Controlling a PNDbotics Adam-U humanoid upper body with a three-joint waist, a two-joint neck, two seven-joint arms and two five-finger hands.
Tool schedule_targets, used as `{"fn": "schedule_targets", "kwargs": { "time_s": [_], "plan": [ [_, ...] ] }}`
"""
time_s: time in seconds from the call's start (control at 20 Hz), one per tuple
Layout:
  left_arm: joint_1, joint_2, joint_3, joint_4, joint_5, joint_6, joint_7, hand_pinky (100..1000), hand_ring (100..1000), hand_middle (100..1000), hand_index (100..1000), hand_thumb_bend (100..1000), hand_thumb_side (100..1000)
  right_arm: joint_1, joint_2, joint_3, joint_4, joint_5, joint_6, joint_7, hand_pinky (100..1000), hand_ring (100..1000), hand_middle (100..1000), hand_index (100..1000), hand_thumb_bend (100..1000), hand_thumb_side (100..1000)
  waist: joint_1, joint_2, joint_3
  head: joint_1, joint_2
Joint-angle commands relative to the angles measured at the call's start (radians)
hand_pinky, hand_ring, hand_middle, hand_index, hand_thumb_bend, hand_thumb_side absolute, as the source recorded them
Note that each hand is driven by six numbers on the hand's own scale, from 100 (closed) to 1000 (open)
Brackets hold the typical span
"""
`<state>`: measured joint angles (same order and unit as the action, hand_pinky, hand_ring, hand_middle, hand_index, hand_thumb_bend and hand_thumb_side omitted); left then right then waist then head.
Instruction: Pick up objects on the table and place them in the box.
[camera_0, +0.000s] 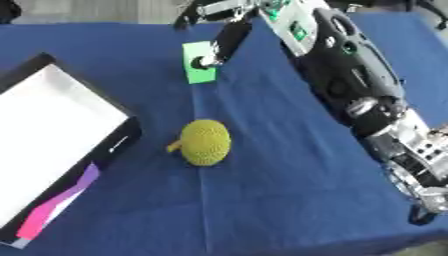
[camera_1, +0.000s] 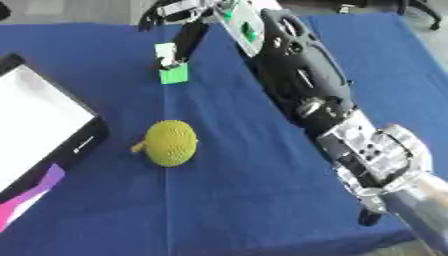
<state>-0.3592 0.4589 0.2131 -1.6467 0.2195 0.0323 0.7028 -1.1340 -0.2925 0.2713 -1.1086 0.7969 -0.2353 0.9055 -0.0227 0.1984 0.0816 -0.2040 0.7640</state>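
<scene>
- A lab or test room is suggested, though little beyond the table is shown
- The table (camera_0: 289, 200) is draped in a plain blue cloth
- A pale hard floor (camera_0: 96, 10) is seen at the far edge
- A dark chair base (camera_1: 420, 12) is glimpsed there

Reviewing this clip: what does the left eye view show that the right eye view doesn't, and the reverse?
Only the left eye view shows the box nearly whole, with its lower corner.

Only the right eye view shows more of the silver right forearm near the lower right corner and the table's far right edge.

Both show the right hand reaching down onto the green block, the yellow knitted fruit lying apart from the box, and the blue tablecloth.
</scene>
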Motion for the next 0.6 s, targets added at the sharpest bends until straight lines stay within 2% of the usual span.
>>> {"fn": "schedule_targets", "kwargs": {
  "time_s": [0.05,0.6],
  "plan": [
    [-0.010,0.034,0.011,-0.008,0.002,-0.001,0.000,764,796,660,823,697,569,-0.016,-0.019,-0.015,-0.025,0.013,0.004,0.001,983,979,941,988,298,478,-0.004,-0.014,0.002,-0.001,-0.019],
    [-0.022,0.032,0.013,-0.009,0.009,-0.002,0.002,762,795,655,821,698,569,-0.028,-0.035,-0.032,-0.005,0.029,0.011,0.001,985,984,949,992,291,492,-0.005,0.025,0.012,-0.007,-0.056]
  ]
}}
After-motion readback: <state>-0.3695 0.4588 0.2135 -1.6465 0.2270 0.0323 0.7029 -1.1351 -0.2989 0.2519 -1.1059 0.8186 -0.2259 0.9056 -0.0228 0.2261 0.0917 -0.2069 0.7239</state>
